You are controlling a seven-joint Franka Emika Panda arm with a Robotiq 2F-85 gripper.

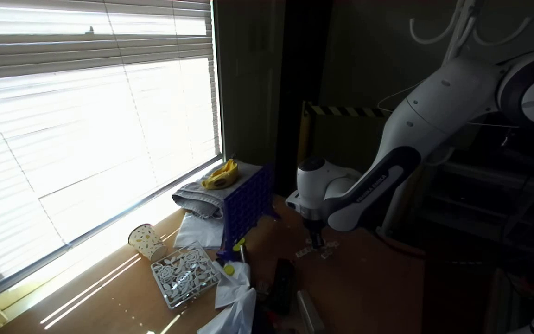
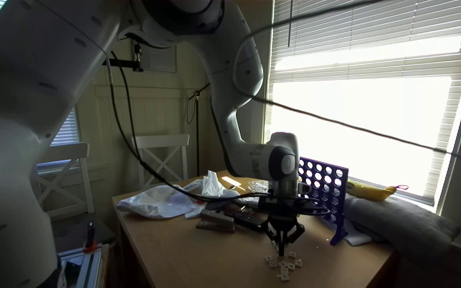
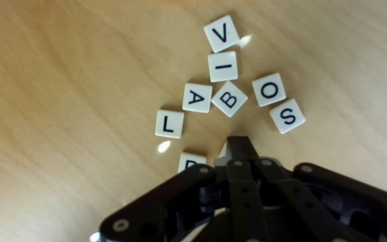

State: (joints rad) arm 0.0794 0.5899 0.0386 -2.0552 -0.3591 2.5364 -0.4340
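My gripper (image 3: 242,146) points down at the table with its jaws shut together, and no tile shows between the fingertips. Around it lie white letter tiles: V (image 3: 221,33), I (image 3: 223,66), A (image 3: 197,97), B (image 3: 229,99), O (image 3: 269,89), S (image 3: 287,116) and L (image 3: 169,124). Beside the fingers in the wrist view, a tile (image 3: 190,162) is half covered, its letter P or R. Another white tile (image 3: 223,152) peeks out behind the fingertips; its letter is hidden, and I cannot tell whether they touch it. Both exterior views show the gripper low among the tiles.
A blue game grid (image 2: 322,184) stands upright near the gripper. Beyond it are a grey towel (image 2: 398,216) and a yellow pouch (image 2: 370,191). A stapler (image 2: 215,221), a dark remote (image 1: 282,285), white plastic (image 2: 158,202), an openwork metal rack (image 1: 186,276) and a paper cup (image 1: 147,242) also lie about.
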